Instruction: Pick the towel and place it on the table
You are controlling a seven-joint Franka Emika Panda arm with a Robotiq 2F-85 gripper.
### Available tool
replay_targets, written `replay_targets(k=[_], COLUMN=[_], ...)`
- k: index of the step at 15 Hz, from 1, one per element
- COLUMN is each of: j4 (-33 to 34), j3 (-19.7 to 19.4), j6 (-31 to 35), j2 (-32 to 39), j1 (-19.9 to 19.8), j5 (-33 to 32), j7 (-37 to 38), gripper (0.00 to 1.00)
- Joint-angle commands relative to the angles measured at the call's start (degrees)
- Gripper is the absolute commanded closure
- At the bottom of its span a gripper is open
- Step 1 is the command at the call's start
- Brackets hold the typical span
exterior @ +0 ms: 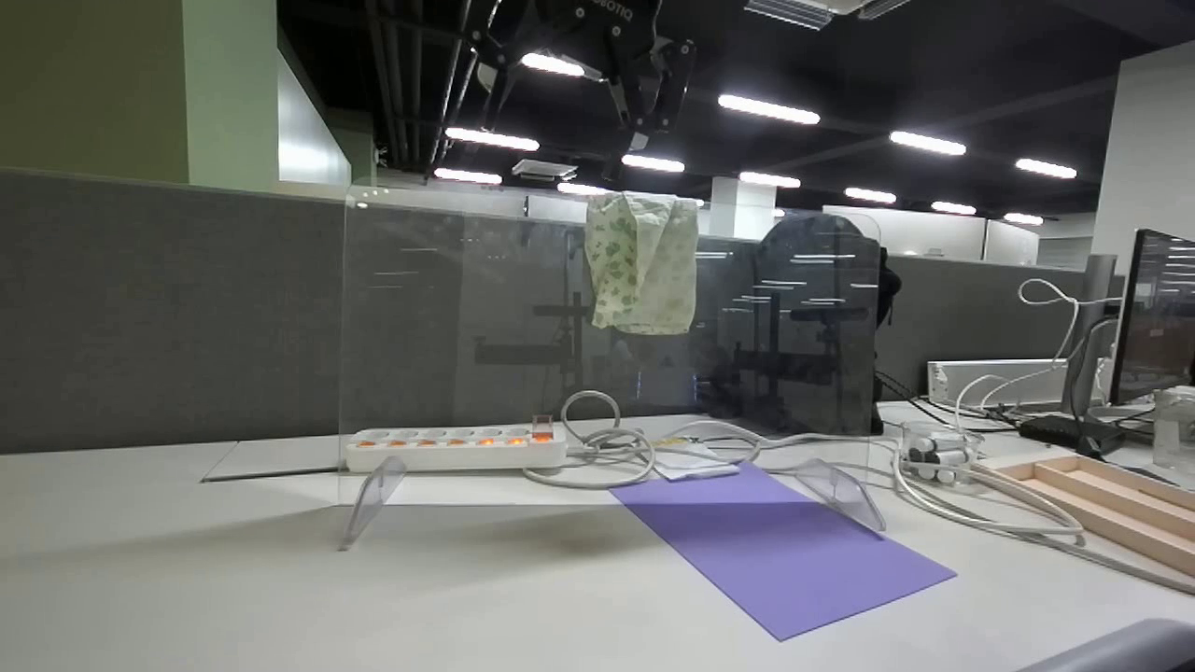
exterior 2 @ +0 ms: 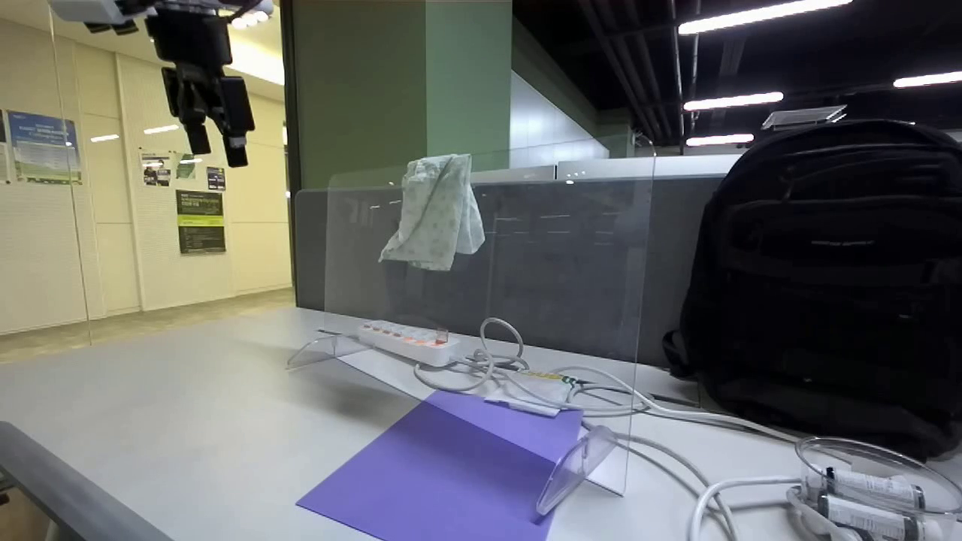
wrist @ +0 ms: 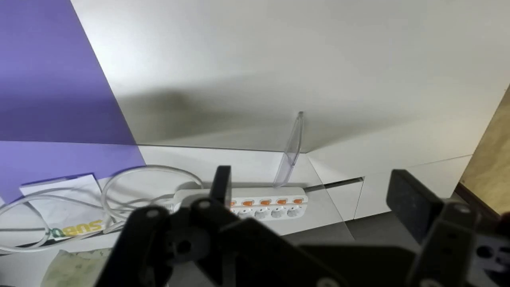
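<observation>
Limply, pale green patterned towel (exterior: pixel 642 266) drapes over clear panel (exterior: pixel 448 355); hand (wrist: pixel 314 193) spread wide

A clear panel (exterior: pixel 523 383) obstructs the table (exterior: pixel 233 588), with room above.

Lit from above by white tubes (exterior: pixel 768 109), burned out to blank streaks against a near-black ceiling (exterior: pixel 934 56). Warmer and yellower by the wall (exterior 2: pixel 120 263) in an exterior view. Mirrored as thin glints on the panel (exterior: pixel 607 373) in both exterior views. Brightest in the wrist view on the table (wrist: pixel 279 48) by the sheet (wrist: pixel 51 59), but dimmed by a broad, soft-edged shadow (wrist: pixel 171 111) across both. Almost black on the bag (exterior 2: pixel 842 300), with faint detail. Blurred and dark at the gripper (wrist: pixel 316 193) in the wrist view, crisper on the strip (wrist: pixel 263 207). Too soft to read on the posters (exterior 2: pixel 201 222).
</observation>
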Motion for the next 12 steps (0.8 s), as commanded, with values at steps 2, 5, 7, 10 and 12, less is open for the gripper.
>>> replay_targets(k=[2, 5, 7, 10, 12], j4=[0.69, 1.43, 1.57, 1.07, 0.69], j3=[-0.38, -0.25, 0.69, 3.2, 4.25], j6=[9.22, 17.07, 21.1, 23.19, 21.94], j2=[3.09, 6.46, 7.67, 6.81, 5.05], j1=[-1.06, -2.96, -6.1, -13.67, -18.32], j5=[-0.94, -2.51, -5.9, -14.0, -18.01], j7=[1.3, 1.87, 3.83, 9.27, 12.74], gripper=[0.0, 0.0, 0.0, 0.0, 0.0])
